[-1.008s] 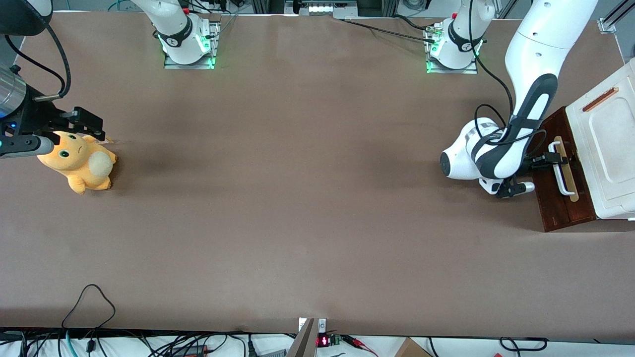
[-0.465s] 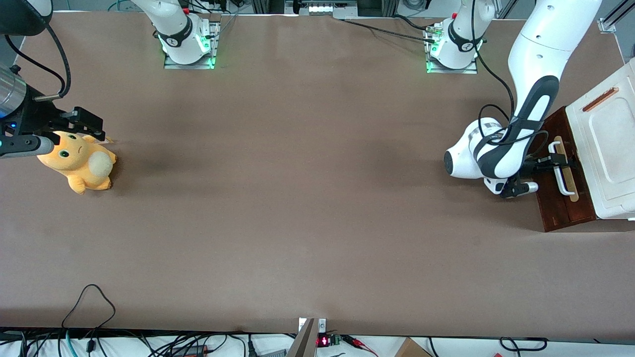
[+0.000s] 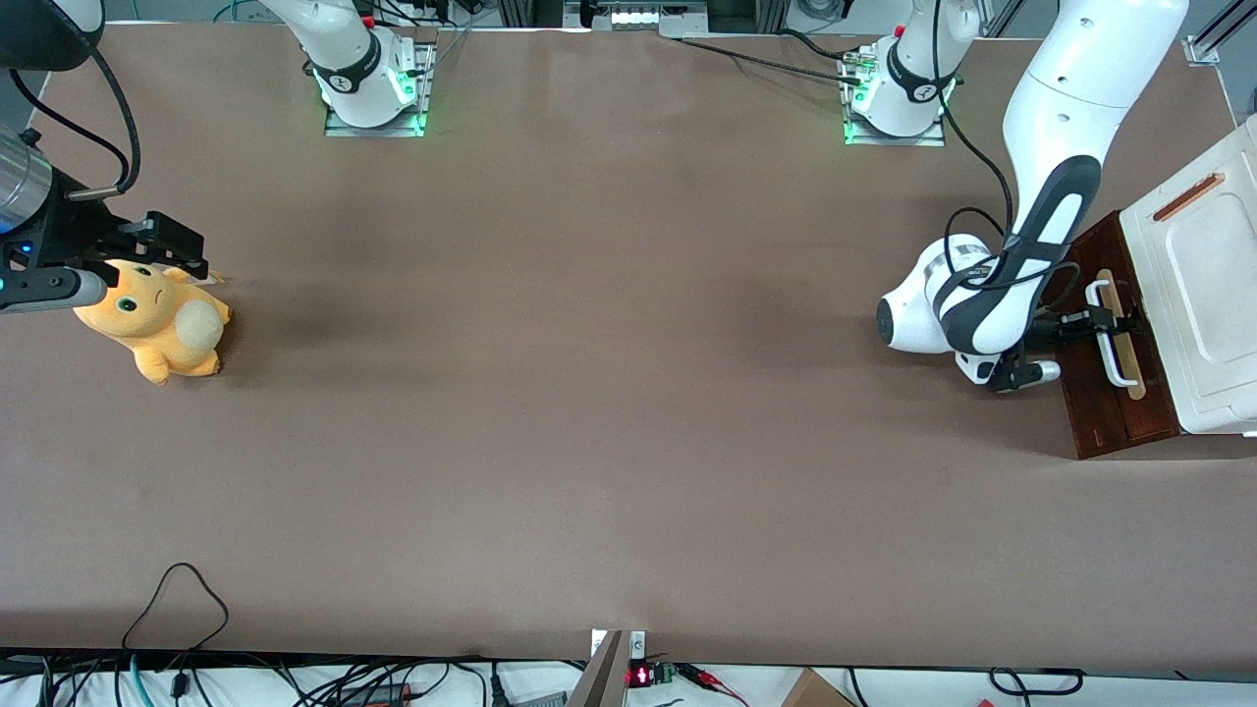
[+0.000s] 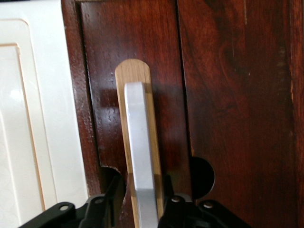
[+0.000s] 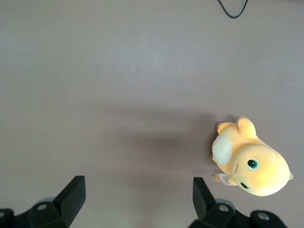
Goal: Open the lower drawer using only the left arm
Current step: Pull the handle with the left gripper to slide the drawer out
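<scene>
Straddling white handle [image 4: 141, 164], gripper [image 3: 1108, 319] fingers apart; lower drawer [image 3: 1115, 393] front facing parked arm's end; arm edging back slightly.

Lower drawer [image 3: 1115, 393] with dark reddish-brown wooden front, white loop handle [image 4: 140, 156] on a pale wood strip, at the working arm's end of the table, glossy white left arm [image 3: 1021, 255] bent down, its black gripper [image 3: 1105, 322] at the handle
</scene>
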`<move>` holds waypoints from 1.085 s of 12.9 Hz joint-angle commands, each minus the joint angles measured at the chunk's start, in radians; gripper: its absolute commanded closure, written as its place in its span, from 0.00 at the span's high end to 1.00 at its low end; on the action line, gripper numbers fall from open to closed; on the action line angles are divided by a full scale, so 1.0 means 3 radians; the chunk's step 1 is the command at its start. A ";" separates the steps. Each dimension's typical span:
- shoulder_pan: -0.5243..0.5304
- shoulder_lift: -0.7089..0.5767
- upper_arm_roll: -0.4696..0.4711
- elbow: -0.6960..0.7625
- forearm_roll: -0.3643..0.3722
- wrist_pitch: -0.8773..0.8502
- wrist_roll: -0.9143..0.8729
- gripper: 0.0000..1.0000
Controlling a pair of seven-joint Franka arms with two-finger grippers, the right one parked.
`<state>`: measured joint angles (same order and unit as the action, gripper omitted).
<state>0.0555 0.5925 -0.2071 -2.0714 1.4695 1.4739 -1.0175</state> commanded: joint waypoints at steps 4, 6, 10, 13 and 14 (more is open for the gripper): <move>0.0025 0.0024 0.0020 -0.0019 0.0138 -0.0014 -0.0060 0.38; 0.0035 0.0024 0.0031 -0.0019 0.0154 -0.0004 -0.0065 0.33; 0.0040 0.0024 0.0031 -0.0019 0.0154 -0.0004 -0.0065 0.10; 0.0035 0.0030 0.0026 -0.0019 0.0154 -0.0004 -0.0065 0.04; 0.0035 0.0030 0.0026 -0.0019 0.0154 -0.0004 -0.0065 0.03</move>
<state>0.0563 0.6040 -0.1989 -2.0725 1.4902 1.4745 -1.0534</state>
